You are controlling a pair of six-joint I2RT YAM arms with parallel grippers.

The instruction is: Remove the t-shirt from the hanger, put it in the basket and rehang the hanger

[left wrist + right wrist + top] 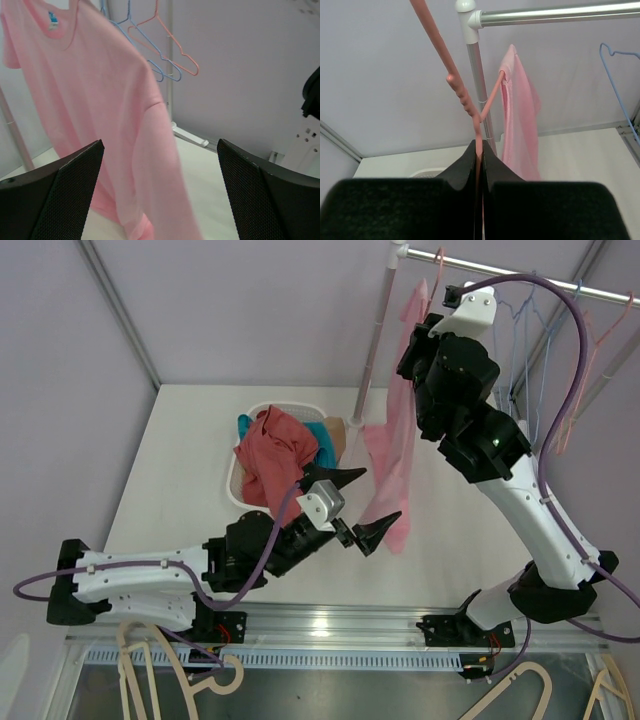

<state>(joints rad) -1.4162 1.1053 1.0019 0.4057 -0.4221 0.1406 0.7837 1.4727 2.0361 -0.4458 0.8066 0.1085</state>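
1. T-shirt, pink, count one: hangs at the left end of the rail, just right of the upright pole, with the hem low over the table.
2. Hanger, pink, count one: carries the shirt; hook end runs out of the right wrist view.
3. Right gripper, count one: raised by the rail, fingers pressed together on the hanger where its arms meet.
4. Left gripper, count one: fingers spread wide, holding nothing; raised, at the near side of the shirt. Contact with the cloth: cannot tell.
5. Blue hangers, count two, and salmon hanger, count one: bare, on the rail right of the shirt.
6. Basket, white, count one: on the table left of the pole; holds a red garment and a teal garment.
7. Cream hangers: below the table's near edge; count unclear.
8. In the way: the upright pole, between basket and shirt.
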